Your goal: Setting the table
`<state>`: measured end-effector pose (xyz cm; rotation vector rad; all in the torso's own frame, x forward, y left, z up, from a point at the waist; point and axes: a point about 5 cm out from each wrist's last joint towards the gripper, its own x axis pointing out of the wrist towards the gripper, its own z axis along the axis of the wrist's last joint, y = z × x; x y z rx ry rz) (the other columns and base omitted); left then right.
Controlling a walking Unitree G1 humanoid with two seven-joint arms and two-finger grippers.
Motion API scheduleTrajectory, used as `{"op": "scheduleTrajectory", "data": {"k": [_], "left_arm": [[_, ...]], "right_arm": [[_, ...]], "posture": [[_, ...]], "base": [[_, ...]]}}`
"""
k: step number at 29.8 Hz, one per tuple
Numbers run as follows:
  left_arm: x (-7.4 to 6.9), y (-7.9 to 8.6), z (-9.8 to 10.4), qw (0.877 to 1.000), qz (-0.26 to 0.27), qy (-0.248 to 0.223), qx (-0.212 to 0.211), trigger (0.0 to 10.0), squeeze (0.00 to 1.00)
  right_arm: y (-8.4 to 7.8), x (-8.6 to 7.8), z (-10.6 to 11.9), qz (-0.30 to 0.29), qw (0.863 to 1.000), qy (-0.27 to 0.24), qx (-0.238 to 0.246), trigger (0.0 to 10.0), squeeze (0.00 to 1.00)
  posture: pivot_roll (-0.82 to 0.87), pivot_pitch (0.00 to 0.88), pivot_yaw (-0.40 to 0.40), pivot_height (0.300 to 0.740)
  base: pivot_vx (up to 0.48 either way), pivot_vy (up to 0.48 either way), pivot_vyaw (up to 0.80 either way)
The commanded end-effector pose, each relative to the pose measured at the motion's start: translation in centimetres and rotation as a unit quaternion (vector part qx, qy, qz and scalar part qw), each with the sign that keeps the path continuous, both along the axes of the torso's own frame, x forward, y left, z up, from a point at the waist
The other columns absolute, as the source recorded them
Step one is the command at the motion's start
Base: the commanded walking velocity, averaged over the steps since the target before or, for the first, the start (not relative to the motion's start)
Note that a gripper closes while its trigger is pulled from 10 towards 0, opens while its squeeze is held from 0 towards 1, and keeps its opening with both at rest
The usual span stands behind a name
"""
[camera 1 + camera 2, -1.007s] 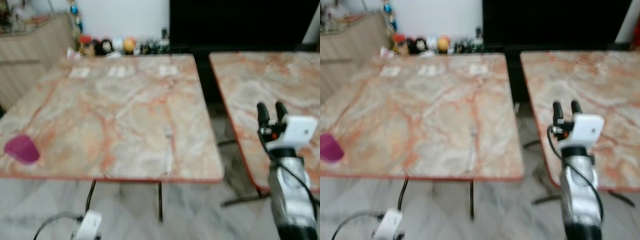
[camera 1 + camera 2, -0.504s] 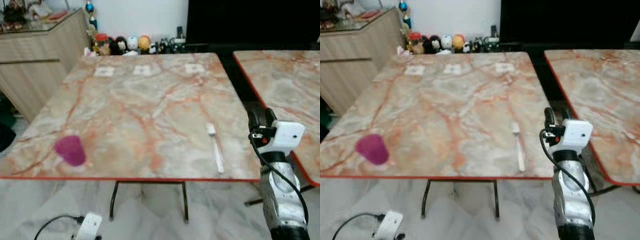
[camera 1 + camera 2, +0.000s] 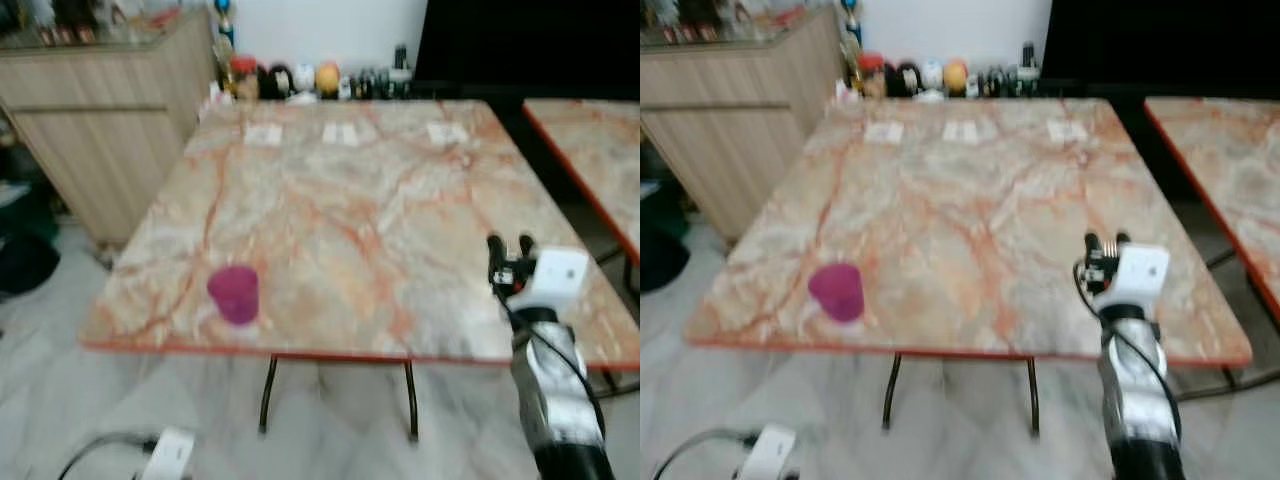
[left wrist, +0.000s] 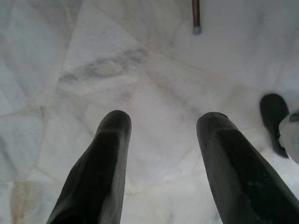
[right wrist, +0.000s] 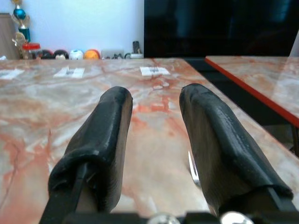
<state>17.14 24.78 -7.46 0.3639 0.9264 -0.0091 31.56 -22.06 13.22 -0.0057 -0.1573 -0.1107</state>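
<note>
Camera has swung since 0.5 s ago: whole scene sits further right now, w/ more of the wooden cabinet [image 3: 110,120] and floor showing on the left, so the robot is turning, not the things shifting. Right gripper [image 3: 510,250] is still riding raised over the near right part of the marble table [image 3: 370,190], fingers apart w/ nothing between them; in the right wrist view the right gripper [image 5: 156,135] is looking across the tabletop, and the fork [image 5: 193,171] is lying flat on the marble just below and between the fingers, tines pointing away toward the far edge. In the head views the gripper's body is covering that spot, so only the fork's tines can be made out, between the fingers in the right eye view.

Purple cup [image 3: 234,294] is standing upright near the table's near left corner, well apart from the gripper. Three small white cards [image 3: 965,131] are lying in a row near the far edge, w/ small figurines [image 3: 300,78] lined along the wall behind. Second marble table [image 3: 1225,150] is sitting to the right, gap between the two.

Left gripper [image 4: 163,144] is hanging low, fingers apart, pointing down at pale marble floor [image 4: 140,70]; a table leg tip [image 4: 196,18] is showing nearby.
</note>
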Motion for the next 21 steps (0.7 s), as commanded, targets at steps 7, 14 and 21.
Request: {"op": "scheduleTrajectory", "data": {"k": [7,14,21], "left_arm": [[0.1,0.1,0.1,1.0,-0.017,0.0,0.004,10.0,0.0],[0.0,0.1,0.1,1.0,-0.017,0.0,0.004,10.0,0.0],[-0.1,0.2,0.0,1.0,-0.01,0.001,0.002,10.0,0.0]], "right_arm": [[-1.2,0.1,-0.7,-0.022,0.999,0.03,0.0,10.0,0.0],[-1.6,0.1,-0.9,-0.027,0.999,0.033,0.001,10.0,0.0],[-1.9,0.2,-1.0,-0.036,0.999,0.038,0.004,10.0,0.0]], "posture": [[0.04,0.0,0.026,0.74],[0.05,0.0,0.026,0.74],[0.05,0.0,0.026,0.74]], "base": [[0.0,-0.192,0.0],[0.0,-0.45,0.0],[0.0,-0.129,0.0]]}}
